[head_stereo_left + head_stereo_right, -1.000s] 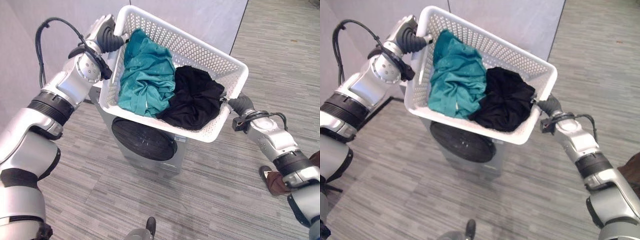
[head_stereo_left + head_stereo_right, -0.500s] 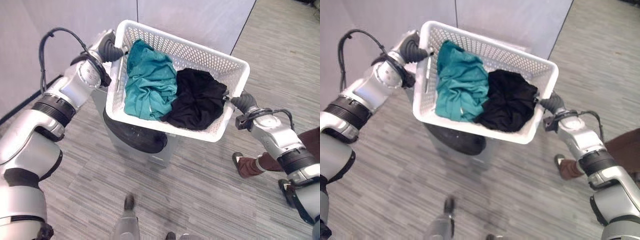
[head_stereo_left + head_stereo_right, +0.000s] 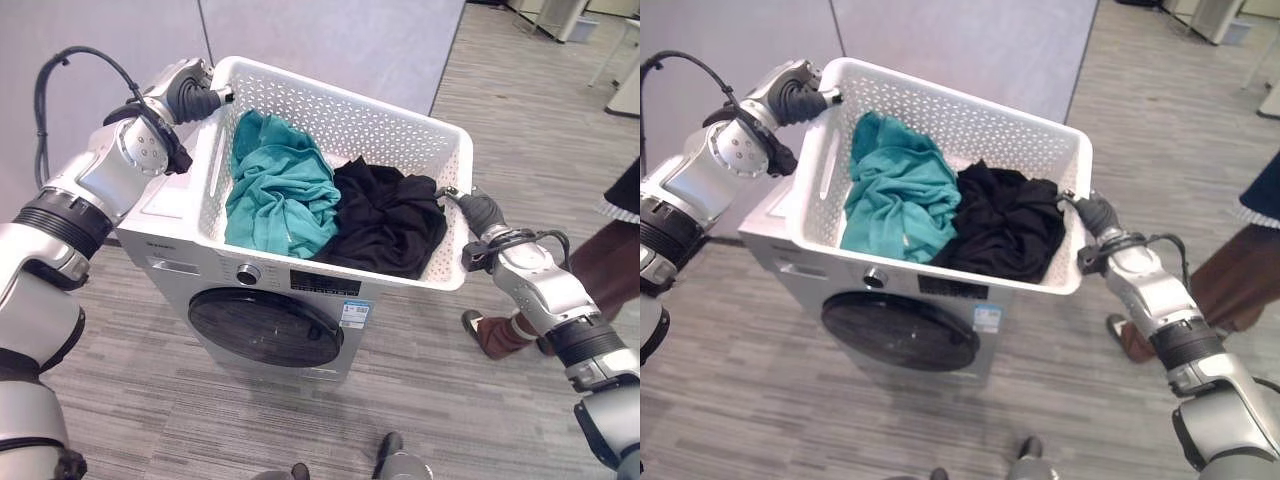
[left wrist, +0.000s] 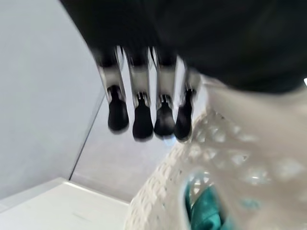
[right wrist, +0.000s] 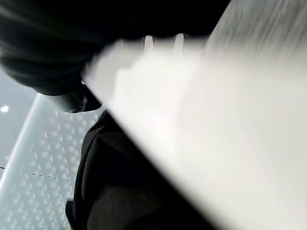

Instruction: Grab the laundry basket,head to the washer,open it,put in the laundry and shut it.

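A white perforated laundry basket (image 3: 385, 132) hangs over the top of the washer (image 3: 200, 265), carried between my two hands. In it lie a teal garment (image 3: 275, 195) on the left and a black garment (image 3: 385, 225) on the right. My left hand (image 3: 190, 95) grips the basket's left end, its fingers (image 4: 139, 115) down the outside of the rim (image 4: 230, 158). My right hand (image 3: 470, 212) pinches the right-end rim (image 5: 201, 120), thumb (image 5: 74, 101) inside by the black garment (image 5: 124, 191). The washer's dark round door (image 3: 262, 325) is shut.
A grey partition wall (image 3: 320, 40) stands close behind the washer. A person's leg in brown trousers (image 3: 600, 270) and a brown shoe (image 3: 490, 335) are on the grey plank floor behind my right arm. Furniture (image 3: 560, 15) sits far back right.
The camera has moved, so the washer's front now shows whole. The basket, still held at both ends, sits more level over the washer's top. The person's foot has shifted.
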Motion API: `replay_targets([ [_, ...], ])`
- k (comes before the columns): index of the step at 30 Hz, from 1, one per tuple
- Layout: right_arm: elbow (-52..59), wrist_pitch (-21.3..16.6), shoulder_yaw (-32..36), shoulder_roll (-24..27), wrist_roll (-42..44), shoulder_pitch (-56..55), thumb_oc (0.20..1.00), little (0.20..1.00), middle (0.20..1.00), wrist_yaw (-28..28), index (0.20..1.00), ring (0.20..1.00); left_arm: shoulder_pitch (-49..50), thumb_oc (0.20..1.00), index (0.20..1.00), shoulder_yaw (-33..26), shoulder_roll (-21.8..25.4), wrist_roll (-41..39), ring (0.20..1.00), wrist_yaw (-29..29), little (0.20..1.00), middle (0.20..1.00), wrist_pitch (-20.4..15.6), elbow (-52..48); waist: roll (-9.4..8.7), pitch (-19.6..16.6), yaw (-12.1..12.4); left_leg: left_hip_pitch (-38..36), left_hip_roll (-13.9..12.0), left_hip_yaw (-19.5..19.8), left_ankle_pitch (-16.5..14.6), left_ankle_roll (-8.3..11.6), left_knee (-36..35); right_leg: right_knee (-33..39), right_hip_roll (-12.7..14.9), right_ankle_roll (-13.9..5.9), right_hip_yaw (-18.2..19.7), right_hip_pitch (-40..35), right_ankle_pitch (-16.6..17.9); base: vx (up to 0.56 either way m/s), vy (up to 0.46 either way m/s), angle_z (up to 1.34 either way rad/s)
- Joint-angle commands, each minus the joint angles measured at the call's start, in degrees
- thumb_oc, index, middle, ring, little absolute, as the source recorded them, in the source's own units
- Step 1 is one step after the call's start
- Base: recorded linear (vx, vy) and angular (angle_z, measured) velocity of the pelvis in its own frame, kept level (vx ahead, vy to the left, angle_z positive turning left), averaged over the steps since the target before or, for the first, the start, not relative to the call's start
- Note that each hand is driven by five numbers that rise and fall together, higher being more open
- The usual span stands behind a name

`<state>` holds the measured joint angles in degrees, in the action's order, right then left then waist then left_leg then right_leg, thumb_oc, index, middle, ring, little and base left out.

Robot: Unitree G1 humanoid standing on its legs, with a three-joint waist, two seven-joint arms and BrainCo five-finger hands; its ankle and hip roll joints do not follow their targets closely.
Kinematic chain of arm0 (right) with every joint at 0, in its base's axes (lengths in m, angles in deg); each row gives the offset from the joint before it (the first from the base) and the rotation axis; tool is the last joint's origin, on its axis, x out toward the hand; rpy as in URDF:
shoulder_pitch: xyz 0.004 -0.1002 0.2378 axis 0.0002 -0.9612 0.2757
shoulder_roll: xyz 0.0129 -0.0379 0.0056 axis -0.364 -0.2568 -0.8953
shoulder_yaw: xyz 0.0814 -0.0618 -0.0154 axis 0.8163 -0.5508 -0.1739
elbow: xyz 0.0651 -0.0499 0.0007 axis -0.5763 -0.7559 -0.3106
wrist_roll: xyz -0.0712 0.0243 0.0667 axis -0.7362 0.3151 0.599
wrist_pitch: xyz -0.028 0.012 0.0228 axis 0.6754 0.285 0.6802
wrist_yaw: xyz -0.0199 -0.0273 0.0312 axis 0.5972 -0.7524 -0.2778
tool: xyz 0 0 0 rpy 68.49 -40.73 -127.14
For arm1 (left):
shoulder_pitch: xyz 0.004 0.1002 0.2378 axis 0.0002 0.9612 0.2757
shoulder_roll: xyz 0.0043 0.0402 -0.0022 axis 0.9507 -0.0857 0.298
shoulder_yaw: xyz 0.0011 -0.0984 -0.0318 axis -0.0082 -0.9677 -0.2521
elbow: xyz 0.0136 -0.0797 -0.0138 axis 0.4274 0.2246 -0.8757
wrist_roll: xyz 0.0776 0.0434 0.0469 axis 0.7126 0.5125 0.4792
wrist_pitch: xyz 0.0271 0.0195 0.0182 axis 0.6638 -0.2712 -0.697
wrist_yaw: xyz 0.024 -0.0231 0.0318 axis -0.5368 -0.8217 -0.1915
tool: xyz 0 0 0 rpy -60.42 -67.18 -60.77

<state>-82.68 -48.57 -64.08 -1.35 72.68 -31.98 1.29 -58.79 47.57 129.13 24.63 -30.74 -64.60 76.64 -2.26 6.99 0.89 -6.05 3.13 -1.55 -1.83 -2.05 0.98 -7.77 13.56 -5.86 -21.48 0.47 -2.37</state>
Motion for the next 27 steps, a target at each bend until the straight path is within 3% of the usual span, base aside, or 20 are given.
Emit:
replay_targets([
  [1,1.94,-5.37,-1.06,-3.36,-1.71,5.42,0.200,0.200,0.200,-0.87,0.200,0.200,-3.81,0.200,0.200,-3.78,-6.09,0.38,0.200,-2.16,0.200,0.200,-2.88,1.27,2.83,-3.07,3.40,1.77,-6.79,0.31,3.56,2.98,-5.06,3.02,-0.85,-3.10,-1.66,-7.29,-0.67,0.10,-0.019,0.07],
  [6,-0.04,-5.12,-2.23,-1.88,-2.58,8.12,0.200,0.200,0.200,-0.26,0.200,0.200,-5.79,0.200,0.200,-1.63,-8.36,1.27,0.200,-2.04,0.200,0.200,-2.47,4.13,2.59,-3.38,2.86,2.06,-7.04,0.62,3.44,3.57,-5.91,5.12,-1.51,-3.23,-2.68,-7.85,-0.51,0.10,-0.012,0.13],
  [12,-14.10,-3.76,-10.41,-1.19,-3.16,23.42,0.200,0.200,0.200,1.04,0.200,0.200,-14.33,0.200,0.200,6.49,-13.09,1.55,0.200,-0.55,0.200,0.200,-2.17,15.78,2.34,-2.88,2.11,3.61,-7.30,-0.67,3.22,4.24,-5.98,8.77,-2.00,-3.72,-2.24,-7.17,1.07,0.05,0.004,-0.01],
  [15,-26.10,-3.31,-15.30,-3.59,-4.61,35.07,0.200,0.200,0.200,1.48,0.200,0.200,-17.22,0.200,0.200,9.52,-15.72,2.06,0.200,0.58,0.200,0.200,-2.34,21.01,2.56,-2.14,1.61,4.99,-7.15,-1.65,3.34,4.52,-5.98,10.62,-2.09,-4.04,-1.42,-6.47,2.16,-0.01,0.031,-0.19],
  [18,-33.54,-3.38,-17.14,-6.12,-4.65,39.97,0.200,0.200,0.200,1.49,0.200,0.200,-17.75,0.200,0.200,9.79,-17.95,1.89,0.200,0.67,0.200,0.200,-2.37,23.28,2.70,-1.73,1.54,5.93,-7.08,-2.05,3.53,4.57,-5.91,10.89,-2.07,-4.07,-1.10,-5.79,2.37,-0.02,0.024,-0.17],
  [19,-39.36,-3.52,-17.79,-8.85,-4.36,43.38,0.200,0.200,0.200,1.88,0.200,0.200,-17.25,0.200,0.200,9.33,-20.74,1.70,0.200,0.32,0.200,0.200,-2.29,24.53,2.67,-1.39,1.80,6.40,-6.93,-2.19,3.57,4.53,-5.81,11.29,-1.97,-4.16,-0.97,-5.56,2.57,0.00,0.019,-0.07],
  [27,-48.12,-3.43,-18.44,-15.32,-1.43,47.75,0.200,0.200,0.200,1.04,0.200,0.200,-13.08,0.200,0.200,5.49,-29.09,2.63,0.200,-2.27,0.200,0.200,-1.75,21.09,2.22,-1.73,3.14,6.28,-5.93,-1.57,3.03,4.20,-5.92,12.21,-1.57,-4.32,-1.84,-6.59,2.91,0.05,0.017,0.02],
])
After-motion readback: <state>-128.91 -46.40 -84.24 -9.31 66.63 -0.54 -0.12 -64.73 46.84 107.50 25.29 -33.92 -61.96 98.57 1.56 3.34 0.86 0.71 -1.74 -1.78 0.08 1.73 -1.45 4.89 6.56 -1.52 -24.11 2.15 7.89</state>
